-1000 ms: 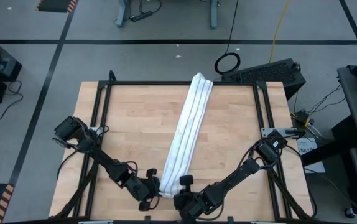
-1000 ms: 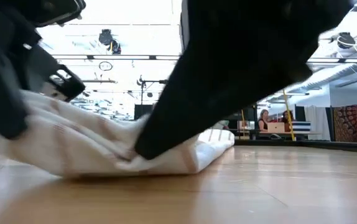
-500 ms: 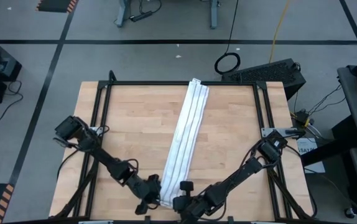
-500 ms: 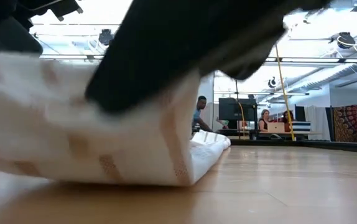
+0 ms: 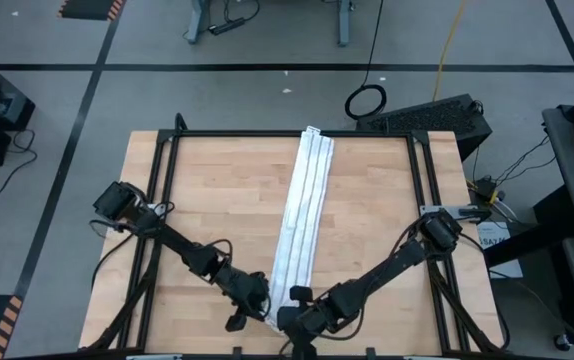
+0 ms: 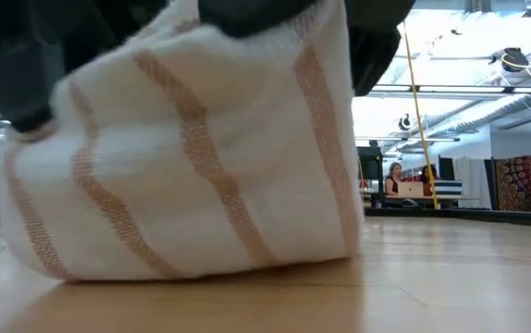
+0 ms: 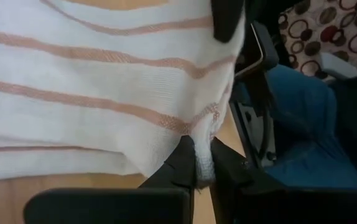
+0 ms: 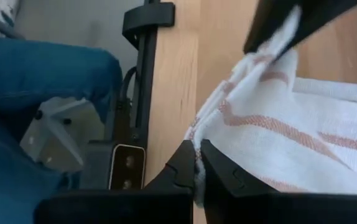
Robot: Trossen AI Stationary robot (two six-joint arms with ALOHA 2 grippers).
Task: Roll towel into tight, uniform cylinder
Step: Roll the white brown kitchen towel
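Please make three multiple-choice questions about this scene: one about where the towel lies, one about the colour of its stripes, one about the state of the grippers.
1. Where does the towel lie?
A. in a long strip along the table's middle
B. bunched in a far corner
C. on the floor

2. What colour are its stripes?
A. green
B. brownish orange
C. blue

3. What are the left gripper and the right gripper doing?
A. both open above the table
B. one holds a cup
C. both shut on the towel's near end

Answers: 1 A, as the high view shows; 2 B, from the low view; 3 C, cloth is pinched in both wrist views.
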